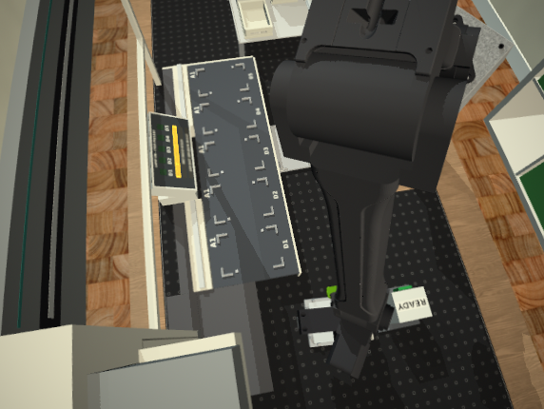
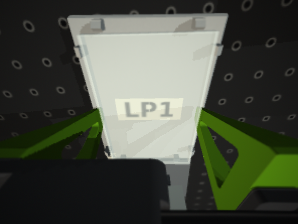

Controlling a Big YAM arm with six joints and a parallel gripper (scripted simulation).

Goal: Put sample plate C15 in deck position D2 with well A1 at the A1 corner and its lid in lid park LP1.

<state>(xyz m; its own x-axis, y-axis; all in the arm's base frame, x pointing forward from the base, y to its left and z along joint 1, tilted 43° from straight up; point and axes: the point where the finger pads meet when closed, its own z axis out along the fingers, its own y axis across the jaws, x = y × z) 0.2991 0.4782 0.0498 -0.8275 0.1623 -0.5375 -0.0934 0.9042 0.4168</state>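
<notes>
Green gripper (image 2: 150,145) jaws pinch the clear rectangular lid (image 2: 145,75) over lid park LP1 (image 2: 148,108), while at 10 o'clock the grey deck (image 1: 238,162) looks bare, plate unloaded.

In the top view the arm (image 1: 366,143) covers most of lid park LP1 (image 1: 320,302); only two pale ends show beside it. The READY key (image 1: 413,304) is partly hidden behind the arm. In the wrist view the near end of the clear lid (image 2: 145,75) disappears behind the dark gripper body, and both green fingers run off the left and right edges. The small print on the status panel (image 1: 172,154) is too small to read.
</notes>
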